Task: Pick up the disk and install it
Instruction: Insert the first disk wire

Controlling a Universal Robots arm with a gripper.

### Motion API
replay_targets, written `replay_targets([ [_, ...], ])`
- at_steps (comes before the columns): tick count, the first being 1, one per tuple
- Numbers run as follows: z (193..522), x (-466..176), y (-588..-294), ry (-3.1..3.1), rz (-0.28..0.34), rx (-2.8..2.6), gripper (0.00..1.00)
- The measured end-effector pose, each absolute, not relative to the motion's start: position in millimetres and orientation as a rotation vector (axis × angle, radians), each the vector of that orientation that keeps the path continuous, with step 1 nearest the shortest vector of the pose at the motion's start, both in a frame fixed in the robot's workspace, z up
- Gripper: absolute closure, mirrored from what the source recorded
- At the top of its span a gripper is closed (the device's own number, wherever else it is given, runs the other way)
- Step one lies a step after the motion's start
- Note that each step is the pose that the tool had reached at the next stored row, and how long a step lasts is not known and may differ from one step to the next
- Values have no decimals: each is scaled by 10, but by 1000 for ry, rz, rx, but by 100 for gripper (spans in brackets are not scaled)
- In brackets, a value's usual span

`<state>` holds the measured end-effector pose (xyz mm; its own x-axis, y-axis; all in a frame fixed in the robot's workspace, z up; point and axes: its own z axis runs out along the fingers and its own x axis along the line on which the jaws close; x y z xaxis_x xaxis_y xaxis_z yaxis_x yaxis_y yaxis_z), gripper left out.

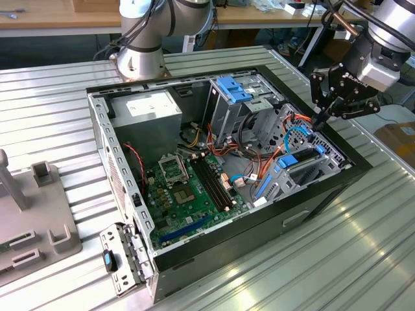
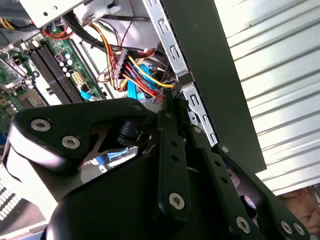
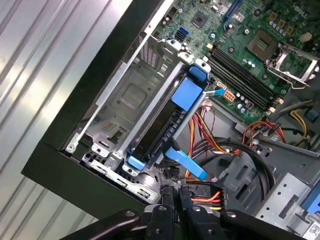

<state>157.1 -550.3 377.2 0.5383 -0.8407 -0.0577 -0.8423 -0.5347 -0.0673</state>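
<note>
The disk point(image 3: 159, 134) is a dark flat drive framed by bright blue rails with a blue tab. It lies in the metal bay at the corner of the open computer case point(image 1: 337, 188), and the exterior view shows the disk point(image 1: 300, 170) low inside the case on that view's right. My gripper point(image 1: 320, 120) hangs just above that corner, over the coloured cables and a little away from the disk. In both wrist views its black fingers are nearly together, most likely with coloured cables between them.
Inside the case are a tall grey cage with a light-blue top point(image 1: 237, 91), a grey box with a white label point(image 1: 148, 107), the green motherboard point(image 1: 188, 188) and a cable bundle point(image 1: 295, 129). A grey fixture point(image 1: 35, 214) stands on the ribbed metal table point(image 1: 363, 259).
</note>
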Motion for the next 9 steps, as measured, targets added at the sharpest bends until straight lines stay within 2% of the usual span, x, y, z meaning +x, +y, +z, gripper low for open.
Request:
replay_targets([
  [9,3766,1571,-5503,1765,10,-2494,84],
])
